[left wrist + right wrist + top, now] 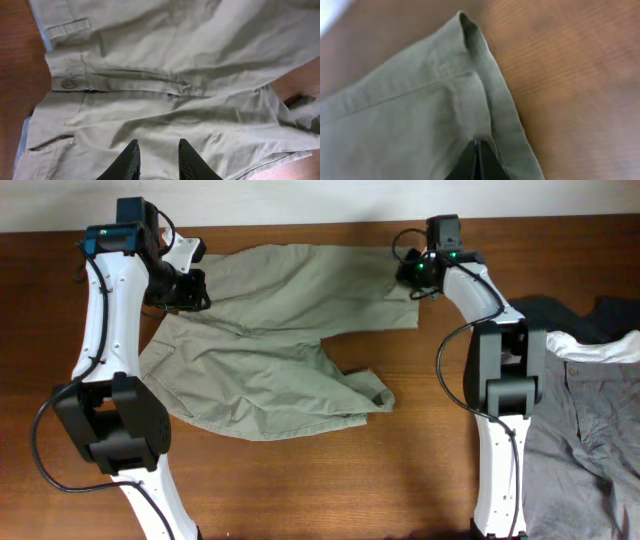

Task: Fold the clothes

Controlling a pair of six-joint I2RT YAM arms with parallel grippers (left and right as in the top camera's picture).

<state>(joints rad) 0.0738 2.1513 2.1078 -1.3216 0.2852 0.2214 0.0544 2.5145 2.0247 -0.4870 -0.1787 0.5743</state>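
Left wrist view: left gripper [158,142] at the bottom edge of frame, its two black fingers [131,160] standing apart, cloth showing in the gap between them. Nothing pinched that I can see; the tips sit over the front of the shorts [175,50].

- Waistband runs down the left of this view. Button [69,83] on it, belt loop [68,28] above the button, fly seam running right from the button.
- Belt loop [50,142] low on the left; pale blue inner edge beside it, against the wood.

Right wrist view: right gripper [477,147] with jaws pressed together on the hem of the shorts. The folded hem edge runs up from the fingertips to a corner near the top of frame. Picture is soft; how much cloth is caught, I cannot tell.

Overhead:
- Shorts lie spread and rumpled on the brown table [300,490], left of centre, waistband towards the left arm, legs pointing right.
- Upper leg reaches to the right gripper at its far corner; lower leg ends with a curled hem near mid-table.
- Left gripper is at the waistband end, near the top left.
- Grey trousers [590,440] lie at the right edge, well apart from the shorts, with a white garment [600,348] and a dark garment [540,310] above them.
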